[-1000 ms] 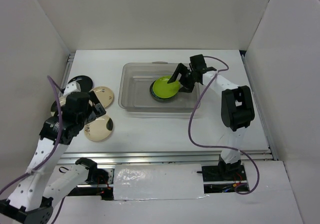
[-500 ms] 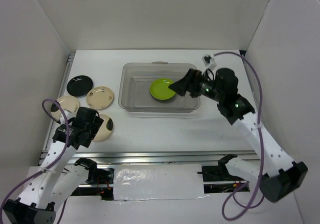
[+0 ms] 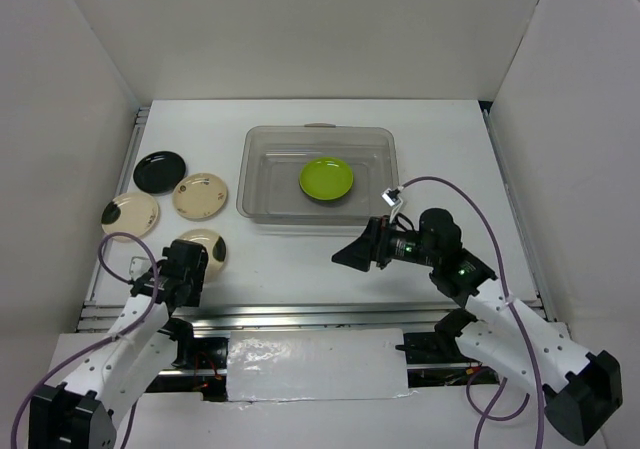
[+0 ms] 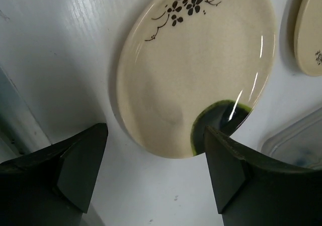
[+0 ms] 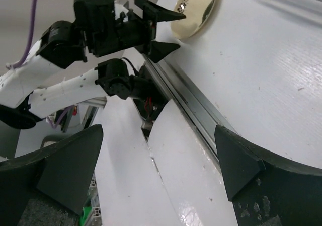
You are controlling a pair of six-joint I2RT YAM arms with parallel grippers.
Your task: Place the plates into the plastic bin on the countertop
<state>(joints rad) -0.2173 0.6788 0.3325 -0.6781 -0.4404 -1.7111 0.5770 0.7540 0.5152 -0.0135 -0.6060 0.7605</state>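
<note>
A lime green plate [image 3: 327, 179] lies inside the clear plastic bin [image 3: 262, 191] on the white countertop [image 3: 445, 159]. Left of the bin lie a black plate [image 3: 158, 172] and two cream plates [image 3: 200, 195] [image 3: 129, 213]. A cream plate with a black patch [image 3: 210, 245] [image 4: 196, 70] sits nearest the front. My left gripper [image 3: 187, 267] [image 4: 153, 183] stands open just short of that plate's near edge, holding nothing. My right gripper [image 3: 347, 255] [image 5: 156, 170] hangs open and empty in front of the bin, pointing left.
A metal rail [image 3: 300, 314] runs along the near edge of the countertop. White walls close in the back and both sides. The right wrist view shows the left arm [image 5: 95, 29] and the patched plate [image 5: 196, 7] beyond the rail. A bin corner [image 4: 297, 143] shows in the left wrist view.
The right gripper has left the bin and drawn back toward the near edge, with the green plate left inside. The left arm has also pulled back and lowered to the patched plate's near side.
</note>
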